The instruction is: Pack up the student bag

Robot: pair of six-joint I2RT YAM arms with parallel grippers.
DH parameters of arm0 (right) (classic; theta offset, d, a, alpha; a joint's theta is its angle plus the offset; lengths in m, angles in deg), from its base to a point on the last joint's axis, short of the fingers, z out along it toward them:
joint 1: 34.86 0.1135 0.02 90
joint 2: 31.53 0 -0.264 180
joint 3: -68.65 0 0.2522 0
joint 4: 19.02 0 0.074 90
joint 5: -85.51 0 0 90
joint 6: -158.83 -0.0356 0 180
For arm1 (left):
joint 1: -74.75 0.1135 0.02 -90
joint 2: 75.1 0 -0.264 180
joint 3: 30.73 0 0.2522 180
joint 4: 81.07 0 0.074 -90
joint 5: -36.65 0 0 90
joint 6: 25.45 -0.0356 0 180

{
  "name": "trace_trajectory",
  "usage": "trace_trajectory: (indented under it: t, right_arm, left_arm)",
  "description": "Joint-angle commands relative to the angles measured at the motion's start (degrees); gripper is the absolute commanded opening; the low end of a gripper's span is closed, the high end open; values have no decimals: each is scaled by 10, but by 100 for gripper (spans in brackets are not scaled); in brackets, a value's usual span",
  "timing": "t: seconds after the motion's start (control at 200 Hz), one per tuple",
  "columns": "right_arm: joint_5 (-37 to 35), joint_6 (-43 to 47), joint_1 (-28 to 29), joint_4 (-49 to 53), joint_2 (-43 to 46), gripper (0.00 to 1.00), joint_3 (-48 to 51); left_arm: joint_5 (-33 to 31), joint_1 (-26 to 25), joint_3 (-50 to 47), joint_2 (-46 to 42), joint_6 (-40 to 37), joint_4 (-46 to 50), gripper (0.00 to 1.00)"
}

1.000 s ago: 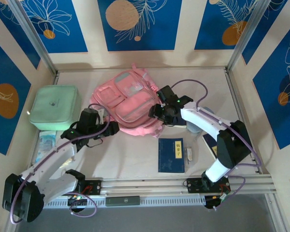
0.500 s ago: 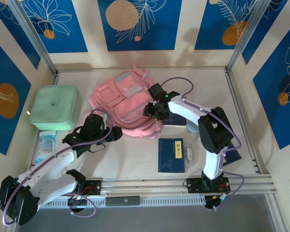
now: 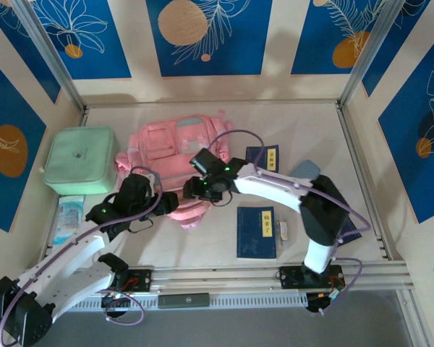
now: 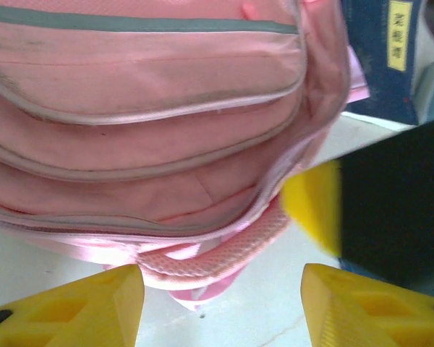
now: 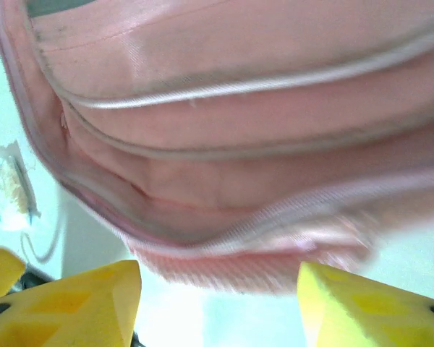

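While the mint-green case [image 3: 82, 160] hugs the worktop's [image 3: 304, 123] left edge, the left gripper [image 4: 220, 289] hangs jaws apart at the student bag's [image 3: 170, 144] near edge, mid-worktop. Right gripper [image 5: 217, 289] alongside, jaws apart too. Bare surface lies toward the far right corner.

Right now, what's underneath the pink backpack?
The student bag lies flat on the white table, its webbing handle spilling onto it. Anything beneath the bag is covered by fabric.
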Motion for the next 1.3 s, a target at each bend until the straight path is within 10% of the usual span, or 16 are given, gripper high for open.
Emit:
trace_trajectory:
  t: [0.0,0.525,0.845,1.296]
  right_arm:
    - [-37,18,-28,100,96,61,54]
    - [32,22,-212,204,335,63,341]
    - [23,33,-226,144,285,67,390]
    - [127,-22,-164,8,221,70,354]
  left_arm:
    - [33,-28,-14,-17,38,-18,59]
    - [-72,-329,-17,212,159,-305,64]
    - [-86,-359,16,347,185,-389,62]
    - [-146,-347,-9,322,193,-312,62]
